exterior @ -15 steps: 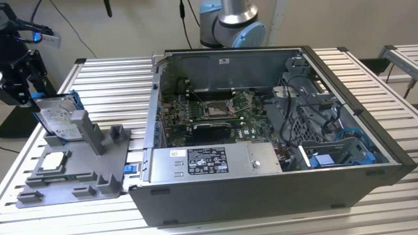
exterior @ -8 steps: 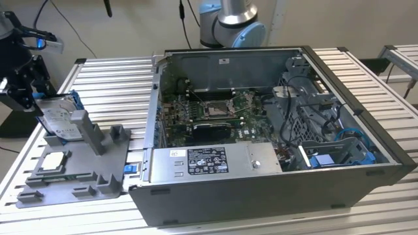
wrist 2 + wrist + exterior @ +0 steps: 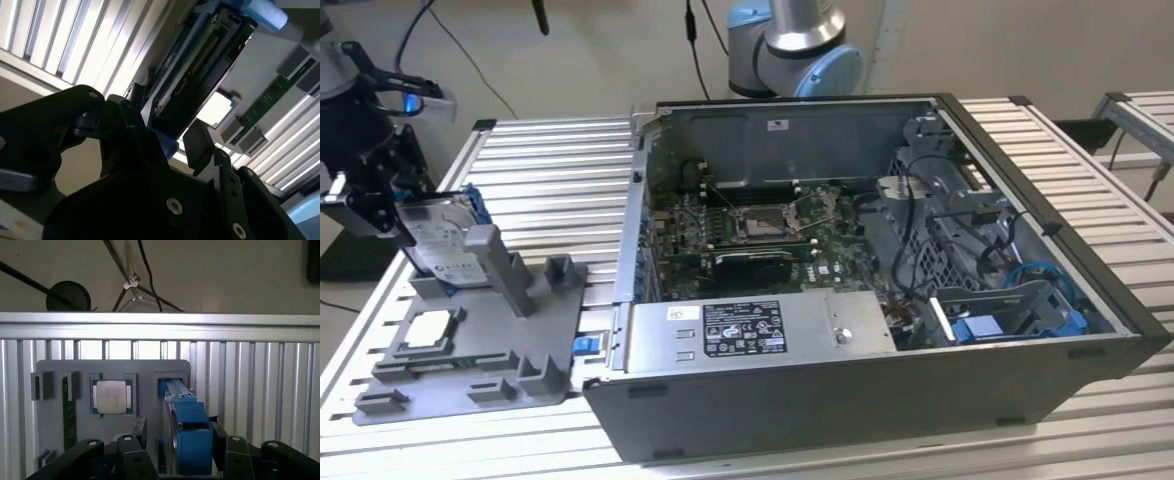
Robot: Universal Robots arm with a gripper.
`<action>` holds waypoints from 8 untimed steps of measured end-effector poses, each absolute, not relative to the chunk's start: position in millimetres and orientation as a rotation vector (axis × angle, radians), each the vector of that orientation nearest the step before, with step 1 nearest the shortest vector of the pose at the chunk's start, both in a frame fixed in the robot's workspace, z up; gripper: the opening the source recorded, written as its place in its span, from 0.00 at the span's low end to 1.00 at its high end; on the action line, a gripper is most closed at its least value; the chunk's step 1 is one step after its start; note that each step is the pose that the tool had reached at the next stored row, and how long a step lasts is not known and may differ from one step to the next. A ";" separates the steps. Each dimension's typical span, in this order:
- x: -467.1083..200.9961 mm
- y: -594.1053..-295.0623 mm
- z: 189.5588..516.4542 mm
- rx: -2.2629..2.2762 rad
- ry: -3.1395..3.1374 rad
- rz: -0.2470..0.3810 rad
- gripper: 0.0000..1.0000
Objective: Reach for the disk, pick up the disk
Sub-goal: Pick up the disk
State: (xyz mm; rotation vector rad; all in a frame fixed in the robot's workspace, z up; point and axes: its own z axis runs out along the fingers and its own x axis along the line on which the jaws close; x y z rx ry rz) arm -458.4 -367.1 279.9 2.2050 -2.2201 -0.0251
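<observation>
Exterior view: a silver-grey disk [image 3: 438,240] in a bright blue plastic carrier stands on edge in a slot of a grey holding fixture [image 3: 520,330]. The fixture lies on a slatted metal tabletop [image 3: 547,180], at the exterior view's left of an open computer case [image 3: 854,400]. The black end effector [image 3: 380,205] is right at the disk. First wrist view, looking along the arm: the end effector [image 3: 177,429] straddles the disk [image 3: 187,415], one finger on each broad face. It is open, not clamped: one finger sits close against the blue carrier, and the other [image 3: 140,427] has a visible gap to it. A small square chip [image 3: 112,396] lies flat in the fixture beside the slot. Second wrist view: the disk [image 3: 200,65] runs between the end effector's [image 3: 167,120] fingers, with light showing past one of them. The disk looks rigid, dense for its size, smooth-faced and probably sensitive to shock. The flat faces near the exposed edge seem the best hold.
</observation>
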 end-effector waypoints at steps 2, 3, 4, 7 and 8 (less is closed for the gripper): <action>-458.4 -367.0 276.3 2.208 -2.217 -0.025 1.00; -458.4 -367.0 274.4 2.208 -2.217 -0.025 1.00; -458.3 -367.0 272.7 2.209 -2.216 -0.025 1.00; -458.3 -367.1 267.8 2.211 -2.216 -0.026 1.00; -458.2 -367.1 266.4 2.211 -2.216 -0.027 1.00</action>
